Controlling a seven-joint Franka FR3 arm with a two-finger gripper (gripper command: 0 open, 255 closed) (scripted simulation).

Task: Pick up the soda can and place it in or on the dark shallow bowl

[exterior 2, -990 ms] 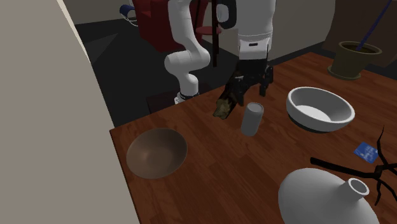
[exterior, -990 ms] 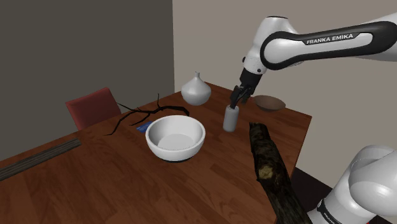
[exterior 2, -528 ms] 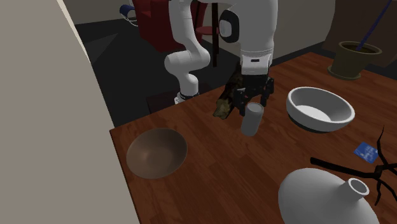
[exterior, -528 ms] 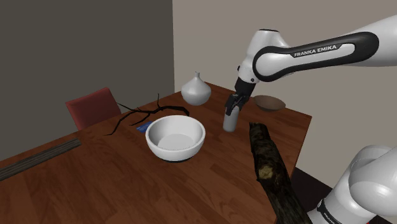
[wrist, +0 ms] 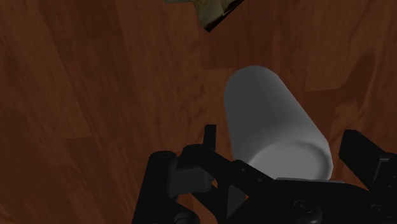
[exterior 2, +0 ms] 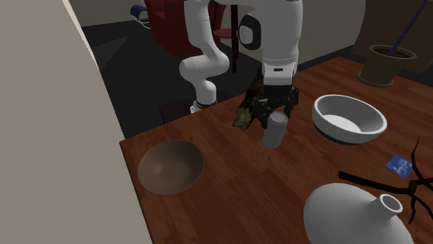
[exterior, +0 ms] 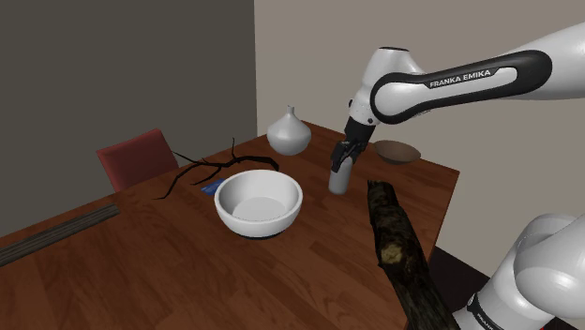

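soda can (exterior: 338, 178) top — behind jaws | log (exterior: 395, 240) — runs off bottom edge

Smooth matt grey soda can (exterior: 339, 176), polished wooden table (exterior: 187, 253), rough-barked log (exterior: 398, 244).

Dim flat renders, faint shadows (no glare)

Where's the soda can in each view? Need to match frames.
Shoulder view: the grey can stands right of centre, between the white bowl and the dark bowl.
Second exterior view: the can is mid-picture, left of the white bowl.
Wrist view: the can is between the gripper's fingers.
Shared landmark: the log, whose end lies beside the can.
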